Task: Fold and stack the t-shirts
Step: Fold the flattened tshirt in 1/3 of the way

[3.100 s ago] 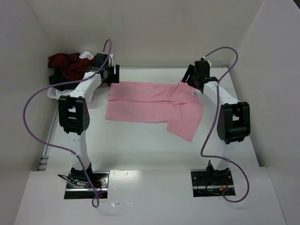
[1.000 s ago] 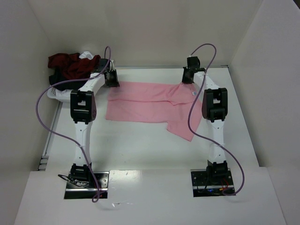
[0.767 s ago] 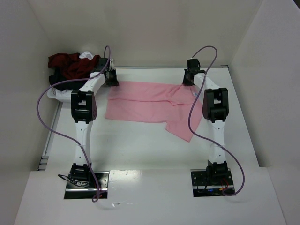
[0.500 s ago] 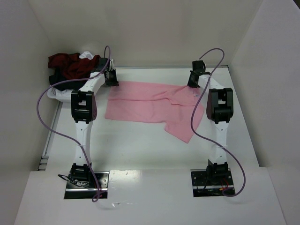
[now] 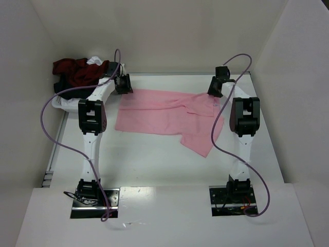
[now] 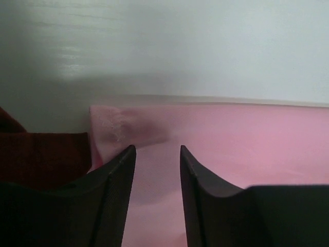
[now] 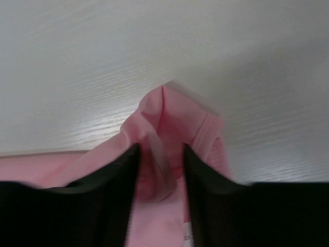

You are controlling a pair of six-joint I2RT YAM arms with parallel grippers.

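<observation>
A light pink t-shirt (image 5: 164,116) lies spread across the far half of the table, with one sleeve hanging toward the near right. My left gripper (image 5: 123,85) sits low at its far left corner. In the left wrist view that gripper (image 6: 157,147) is open, and flat pink cloth (image 6: 247,139) lies under the gap. My right gripper (image 5: 215,90) is at the far right corner of the shirt. Its jaws (image 7: 161,145) stand apart, open, with a raised ridge of pink cloth (image 7: 169,113) loose between them. A small white label (image 7: 186,237) shows just below.
A heap of dark red, black and white t-shirts (image 5: 77,72) fills a white basket (image 5: 60,103) at the far left, close behind my left arm. Dark red cloth (image 6: 41,154) borders the left finger. White walls enclose the table on three sides.
My right gripper has come down and closed on the shirt's far right corner, drawn it slightly to the right, and is now opening around the cloth. The left gripper has come down and closed, and is now opening again.
</observation>
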